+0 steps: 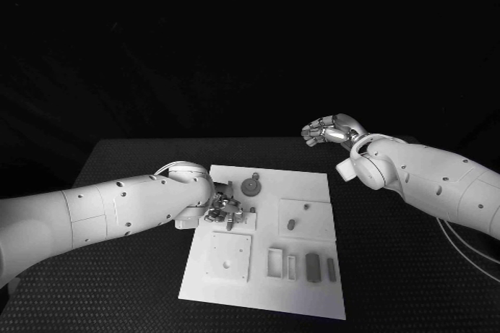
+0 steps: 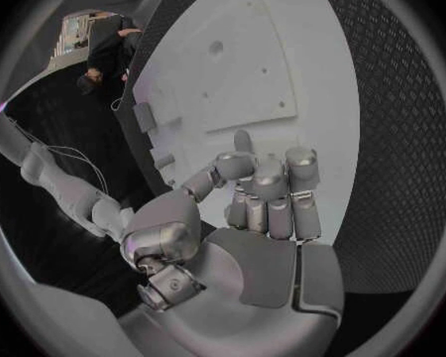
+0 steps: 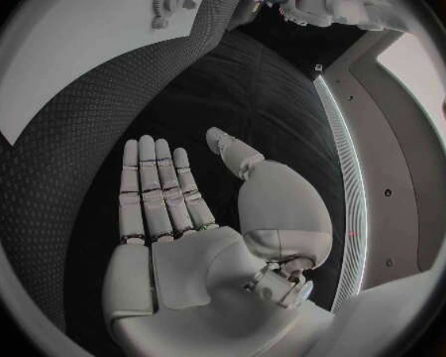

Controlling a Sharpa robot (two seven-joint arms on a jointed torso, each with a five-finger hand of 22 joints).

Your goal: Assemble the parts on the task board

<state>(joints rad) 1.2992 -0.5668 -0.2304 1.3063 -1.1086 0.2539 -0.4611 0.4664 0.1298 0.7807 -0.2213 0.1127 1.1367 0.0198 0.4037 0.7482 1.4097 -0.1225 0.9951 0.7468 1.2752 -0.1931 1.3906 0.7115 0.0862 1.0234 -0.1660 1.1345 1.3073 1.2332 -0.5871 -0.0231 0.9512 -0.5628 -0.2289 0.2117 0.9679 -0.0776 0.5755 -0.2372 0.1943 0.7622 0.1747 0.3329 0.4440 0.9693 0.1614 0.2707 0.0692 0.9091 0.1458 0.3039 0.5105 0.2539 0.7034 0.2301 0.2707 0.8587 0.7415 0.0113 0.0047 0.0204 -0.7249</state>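
- Your task board (image 1: 313, 275) lies mid-table on the black table (image 1: 125, 290), long side running away from the robot.
- L hand (image 1: 222, 208) sits over the board's left edge, about halfway up its length. In the left wrist view the L hand (image 2: 253, 206) has its fingers (image 2: 301, 184) curled in toward the palm, thumb bent across beside them; nothing visible betw. them. Can't tell from the head view if the fingertips touch the board.
- Round gear-like part (image 1: 251, 186) lies on the board just beyond the L hand, twd the far end, close but apart from it. Same part shows in the right wrist view (image 3: 167, 0) on the board's corner area.
- Small dark peg (image 1: 292, 222) stands on the raised square plate right of the L hand, clearly apart from it.
- Near end of the board: square plate w/ hole (image 1: 230, 256), then a row of slim pieces – an open frame (image 1: 275, 263) and darker bars (image 1: 313, 265) – all nearer the robot than the L hand, untouched.
- R hand (image 1: 332, 131) is up off the table beyond the board's far right corner, well apart from every part. In the right wrist view the R hand (image 3: 183, 214) is flat, fingers (image 3: 148, 186) straight and side by side, thumb out; holds nothing.
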